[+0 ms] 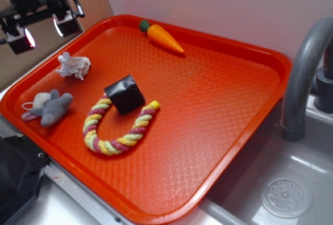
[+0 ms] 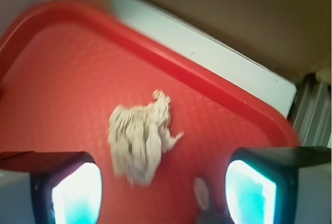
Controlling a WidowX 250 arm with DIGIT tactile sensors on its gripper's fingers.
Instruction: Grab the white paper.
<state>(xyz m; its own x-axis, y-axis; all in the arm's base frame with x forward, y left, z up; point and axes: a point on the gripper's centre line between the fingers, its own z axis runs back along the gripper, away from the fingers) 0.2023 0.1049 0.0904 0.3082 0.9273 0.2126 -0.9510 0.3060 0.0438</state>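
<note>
The white paper [image 1: 73, 65] is a small crumpled wad lying on the orange tray [image 1: 218, 110] near its far left rim. In the wrist view the white paper [image 2: 140, 136] lies just ahead of the jaws, slightly left of centre, on the tray [image 2: 57, 79]. My gripper [image 1: 44, 31] hangs above and to the left of the wad, clear of it. The gripper [image 2: 163, 193] is open, its two glowing pads wide apart with nothing between them.
A grey plush mouse [image 1: 48, 107] lies near the tray's left edge, its ear [image 2: 201, 193] showing by the right pad. A black cube [image 1: 124, 94] rests on a striped rope toy [image 1: 117, 131]. A toy carrot [image 1: 161, 36] lies at the back. A faucet [image 1: 304, 74] and sink [image 1: 286, 194] stand right.
</note>
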